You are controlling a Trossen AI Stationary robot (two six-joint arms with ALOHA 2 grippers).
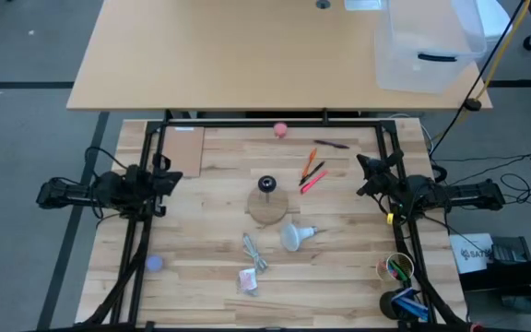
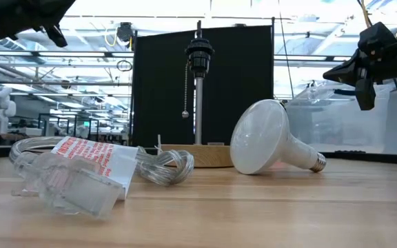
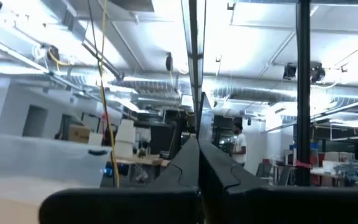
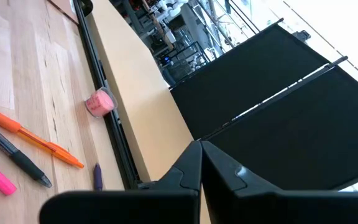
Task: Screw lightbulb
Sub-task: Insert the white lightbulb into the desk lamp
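Lightbulb (image 1: 294,237) lay on its side on the wooden table (image 1: 339,267), near the middle, and you had neither gripper on it. Its round white globe pointed toward the left arm's side and its silvery screw base toward the right arm's side; in the low view the bulb (image 2: 271,147) rested tilted on its globe with the base touching the wood. Just beside it stood the round wooden disc (image 1: 267,207) with its black socket post (image 2: 199,52) upright and a pull chain hanging from it. On the other side of the bulb you had a clear coiled cord (image 1: 253,251) and a clear packet with a red label (image 1: 248,279). Farther off lay an orange pen (image 1: 308,163), a pink marker (image 1: 312,182) and a small pink ball (image 1: 281,130) by the far rail. Your left gripper (image 1: 171,176) hung at the table's left edge, fingers pressed together, holding nothing. Your right gripper (image 1: 364,172) hung at the right edge, well apart from the bulb, its fingers (image 4: 194,165) likewise pressed together and empty
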